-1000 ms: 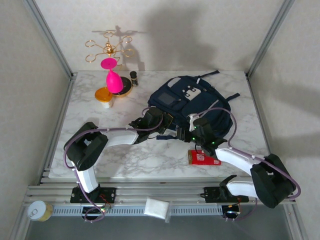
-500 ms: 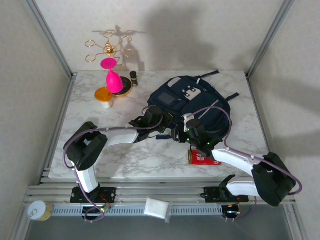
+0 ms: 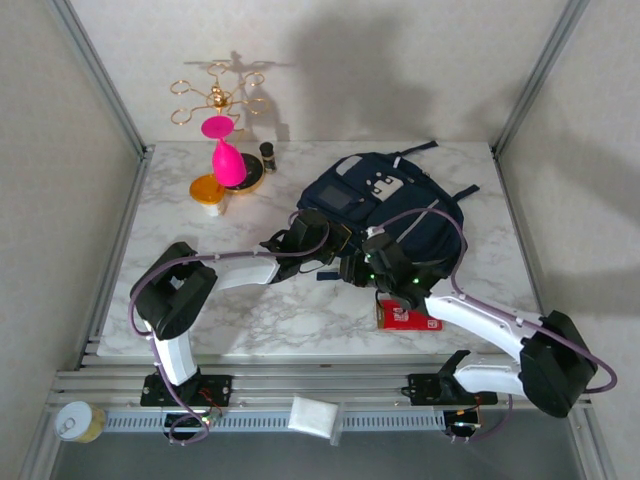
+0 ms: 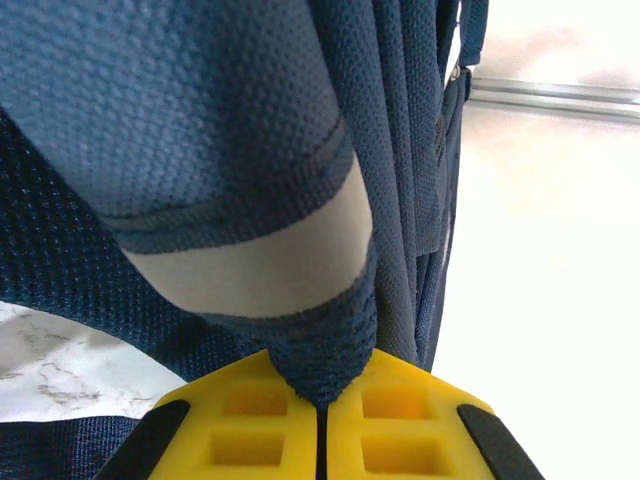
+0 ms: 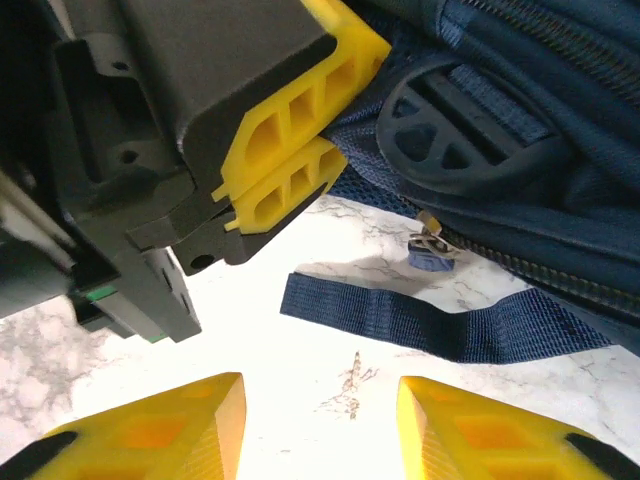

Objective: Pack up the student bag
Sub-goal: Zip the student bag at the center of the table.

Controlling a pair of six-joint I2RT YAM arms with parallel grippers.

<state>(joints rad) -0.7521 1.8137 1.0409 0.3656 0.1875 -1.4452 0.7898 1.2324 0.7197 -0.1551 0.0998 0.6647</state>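
At frame centre, left gripper (image 4: 322, 398) clamped on student bag (image 3: 400, 205) hem; right gripper (image 5: 320, 400), jaws apart, now nearer it, likely seeking zipper pull (image 5: 432, 248)

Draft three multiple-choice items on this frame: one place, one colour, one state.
1. The flat red box lies:
A) on the marble table, nearer the arm bases than the navy-blue fabric backpack
B) inside it
C) on top of it

2. The goblet-shaped object at the table's far left is:
A) green
B) pink
C) white

3. The left tool is:
A) open above the table
B) shut on the box
C) shut on backpack fabric

Key:
1. A: the top view shows it on bare marble.
2. B: it is bright pink.
3. C: the left wrist view shows yellow fingers closed on a navy fold.
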